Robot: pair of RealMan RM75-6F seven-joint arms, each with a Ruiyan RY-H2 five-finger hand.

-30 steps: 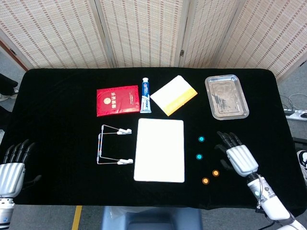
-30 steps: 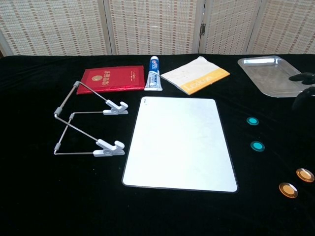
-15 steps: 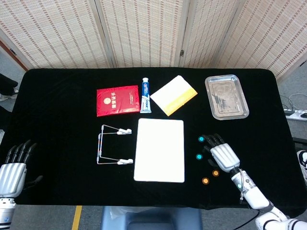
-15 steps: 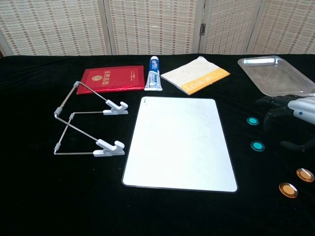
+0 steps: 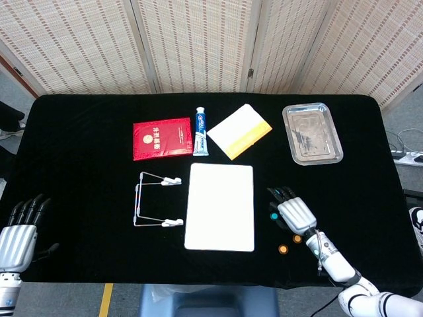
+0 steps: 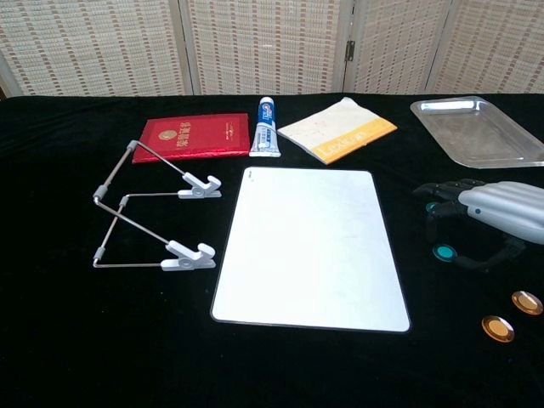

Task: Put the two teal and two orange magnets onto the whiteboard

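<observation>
2 teal magnets (image 6: pixel 444 252), 2 orange magnets (image 6: pixel 497 328)

I see the white rectangular whiteboard (image 6: pixel 311 247) lying centre on the black table (image 6: pixel 51 340), folding wire stand (image 6: pixel 153 211) to its left, small round magnets (image 6: pixel 498 328) to its right, metal tray (image 6: pixel 477 131) behind those.

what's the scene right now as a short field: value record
whiteboard: flat on the black table, no magnets on it
teal magnets: one beside the right hand, one mostly hidden under its fingers
orange magnets: both on the table, nearer the robot
right hand: over the teal magnets, grip unclear
left hand: at the table's edge, holding nothing
</observation>
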